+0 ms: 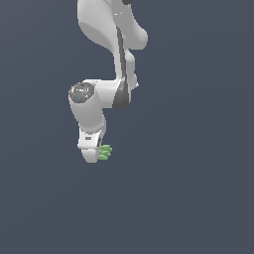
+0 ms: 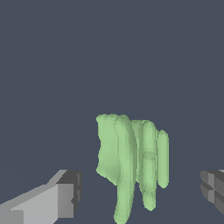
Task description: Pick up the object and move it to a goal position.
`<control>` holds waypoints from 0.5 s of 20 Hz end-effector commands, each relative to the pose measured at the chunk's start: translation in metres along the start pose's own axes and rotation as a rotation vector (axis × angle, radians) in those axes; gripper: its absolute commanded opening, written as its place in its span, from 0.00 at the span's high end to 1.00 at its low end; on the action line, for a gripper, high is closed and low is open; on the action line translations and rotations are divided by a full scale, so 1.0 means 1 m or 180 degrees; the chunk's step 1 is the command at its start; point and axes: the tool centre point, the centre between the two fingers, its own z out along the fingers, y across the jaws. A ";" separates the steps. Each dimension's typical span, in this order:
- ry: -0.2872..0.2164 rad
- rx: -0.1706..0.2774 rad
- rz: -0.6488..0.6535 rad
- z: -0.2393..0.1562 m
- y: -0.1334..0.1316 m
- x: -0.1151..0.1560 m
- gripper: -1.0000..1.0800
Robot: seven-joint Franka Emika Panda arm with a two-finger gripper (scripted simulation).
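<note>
The object (image 2: pixel 129 162) is a small light-green lumpy thing with stacked ridges. In the wrist view it lies between my two fingers, with clear gaps to the grey pad on one side (image 2: pixel 70 192) and the pad on the other side (image 2: pixel 213 190). My gripper (image 2: pixel 140 194) is open around it, touching neither side. In the exterior view the object (image 1: pixel 104 152) peeks out beside the white gripper hand (image 1: pixel 92 149), on the exterior view's right of it. The hand hides the fingertips there.
The white arm (image 1: pixel 111 39) reaches down from the top of the exterior view. All around is a plain dark grey-blue ground (image 1: pixel 198 198) with no other objects showing.
</note>
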 end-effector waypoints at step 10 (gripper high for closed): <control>0.0002 0.0003 -0.0014 0.046 -0.001 0.000 0.04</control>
